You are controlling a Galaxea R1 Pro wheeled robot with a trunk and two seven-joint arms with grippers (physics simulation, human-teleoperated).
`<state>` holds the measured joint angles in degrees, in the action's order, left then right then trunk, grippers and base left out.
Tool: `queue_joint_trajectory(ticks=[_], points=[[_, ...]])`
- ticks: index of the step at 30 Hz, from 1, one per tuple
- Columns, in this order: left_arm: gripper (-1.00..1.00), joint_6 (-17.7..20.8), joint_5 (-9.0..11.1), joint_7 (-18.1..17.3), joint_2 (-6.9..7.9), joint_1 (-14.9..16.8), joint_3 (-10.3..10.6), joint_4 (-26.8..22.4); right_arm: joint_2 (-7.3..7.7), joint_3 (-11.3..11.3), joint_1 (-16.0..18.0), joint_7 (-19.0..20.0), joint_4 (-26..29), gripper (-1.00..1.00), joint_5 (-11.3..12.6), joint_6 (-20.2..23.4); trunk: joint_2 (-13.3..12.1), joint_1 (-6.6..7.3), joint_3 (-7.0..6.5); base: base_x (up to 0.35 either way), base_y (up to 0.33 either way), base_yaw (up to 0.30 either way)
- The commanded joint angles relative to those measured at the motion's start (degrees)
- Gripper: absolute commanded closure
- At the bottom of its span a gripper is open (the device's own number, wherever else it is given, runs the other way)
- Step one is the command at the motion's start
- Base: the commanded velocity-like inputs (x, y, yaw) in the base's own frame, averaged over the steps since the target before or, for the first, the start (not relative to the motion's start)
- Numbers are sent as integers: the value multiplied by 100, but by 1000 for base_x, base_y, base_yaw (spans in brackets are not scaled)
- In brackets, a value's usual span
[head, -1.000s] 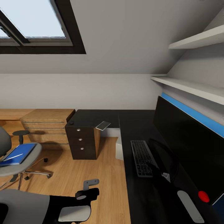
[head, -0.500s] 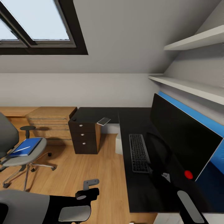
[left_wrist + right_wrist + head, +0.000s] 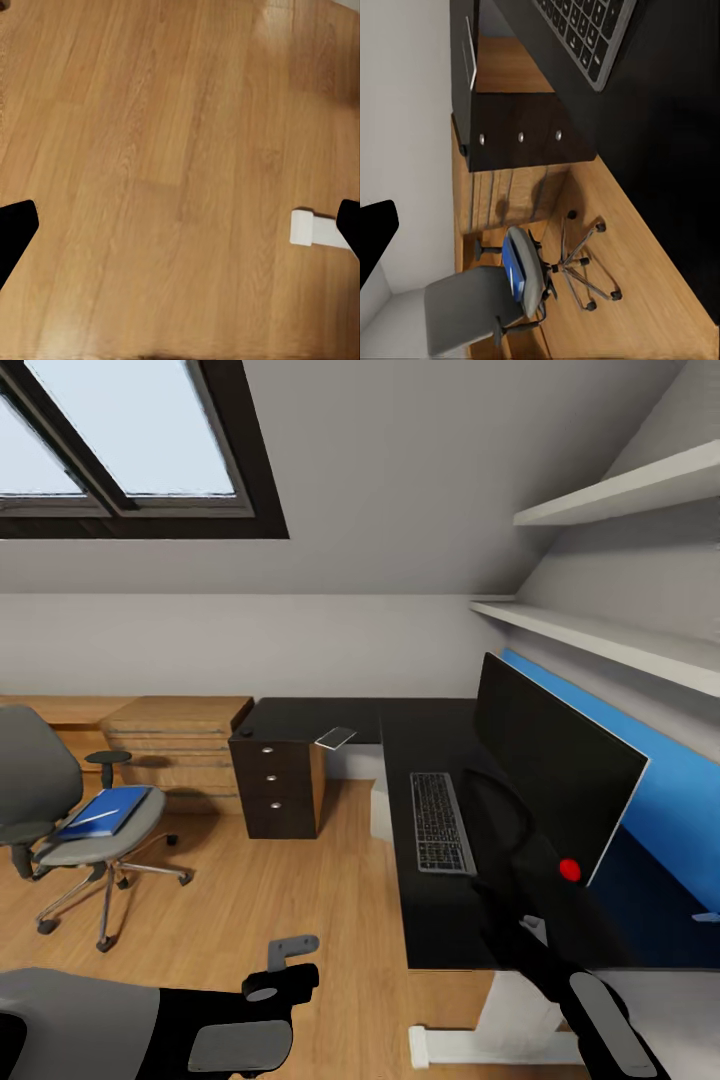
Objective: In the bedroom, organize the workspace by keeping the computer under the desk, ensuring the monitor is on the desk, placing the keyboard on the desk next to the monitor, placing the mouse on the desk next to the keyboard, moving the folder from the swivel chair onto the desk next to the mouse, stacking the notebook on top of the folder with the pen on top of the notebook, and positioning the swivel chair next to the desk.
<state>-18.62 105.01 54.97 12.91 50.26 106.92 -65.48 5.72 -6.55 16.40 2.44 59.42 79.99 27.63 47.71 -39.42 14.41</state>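
The black desk [image 3: 440, 920] carries the monitor [image 3: 555, 780] and, beside it, the keyboard [image 3: 440, 822]. At its far corner lie the grey notebook [image 3: 336, 737] and the small black mouse [image 3: 246, 732]. The light grey computer [image 3: 380, 812] stands under the desk. Left of it, the swivel chair [image 3: 40, 780] holds the blue folder [image 3: 105, 812] with the whitish pen [image 3: 92, 818] on it. My right gripper [image 3: 492, 888] hovers open over the desk's near end, one fingertip [image 3: 375, 232] showing. My left gripper [image 3: 180, 225] hangs open over bare floor, holding nothing.
A black drawer unit [image 3: 275, 790] stands under the desk's far corner, with a light wood cabinet [image 3: 170, 745] beside it. White shelves [image 3: 610, 640] run above the monitor. The desk's white foot [image 3: 450, 1045] rests on the wood floor [image 3: 250, 900] near my base.
The whole view has shifted: the camera has backed away, so the chair shows in full and the desk's near end and white foot have come into view. Both arms keep their pose.
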Motion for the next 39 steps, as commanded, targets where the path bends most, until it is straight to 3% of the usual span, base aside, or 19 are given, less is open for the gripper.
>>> queue_joint_trajectory(ticks=[1,7,13,16,17,18,20,22,24,27,29,32,34,36,39], points=[[-100,-28,28,5,2,10,14,-9,-1,-9,4,10,-4,-100,-15,32,7,2,9,-333,0,0],[-100,-28,30,5,8,10,13,2,-30,27,4,11,1,-100,-361,9,7,2,9,-333,0,0],[-100,-28,45,5,-1,10,19,191,-54,47,4,6,4,-100,-1074,-300,7,2,9,-334,0,0],[-100,-28,155,5,-2,10,22,361,-61,63,4,2,-6,-100,-1900,-786,7,2,9,-290,0,0],[-100,-28,193,5,-5,10,48,631,-146,147,4,-37,-77,-100,-2374,-1047,7,2,9,-161,0,0],[-100,-28,202,5,-6,10,66,724,-195,191,4,-57,-106,-100,-2532,-1134,7,2,9,-129,0,0],[-100,-28,224,5,-9,-1,162,985,-402,353,4,-125,-199,-100,-3142,-1488,7,2,9,-68,0,0],[-100,-29,228,5,-24,-65,280,1075,-507,426,2,-153,-316,-100,-3555,-1757,7,2,9,-35,0,0],[-100,-33,232,5,-88,-179,449,1121,-569,504,0,-166,-660,-100,-3972,-2026,7,2,9,-16,0,0],[-100,-36,237,5,-202,-346,750,1157,-625,708,-3,-157,-1553,-100,-4781,-2712,-33,24,-9,-6,0,0],[-100,-39,247,1,-224,-461,818,1171,-649,786,-7,-156,-1905,-100,-5072,-3057,-113,68,-45,-2,0,0],[-100,-46,338,-31,-237,-708,862,1212,-683,840,-20,-150,-2317,-100,-5317,-3329,-233,134,-99,-1,0,0],[-100,-46,429,-156,-244,-874,877,1322,-670,900,-29,-137,-2641,-100,-5489,-3429,-314,178,-135,0,0,0],[-100,-38,492,-501,-263,-1026,887,1569,-646,983,-38,-133,-3008,-100,-5758,-3519,-394,222,-171,0,0,0],[-100,-4,566,-1781,-314,-1400,891,2453,-594,1061,-46,-131,-3768,-100,-6381,-4040,-514,288,-225,0,0,0]])
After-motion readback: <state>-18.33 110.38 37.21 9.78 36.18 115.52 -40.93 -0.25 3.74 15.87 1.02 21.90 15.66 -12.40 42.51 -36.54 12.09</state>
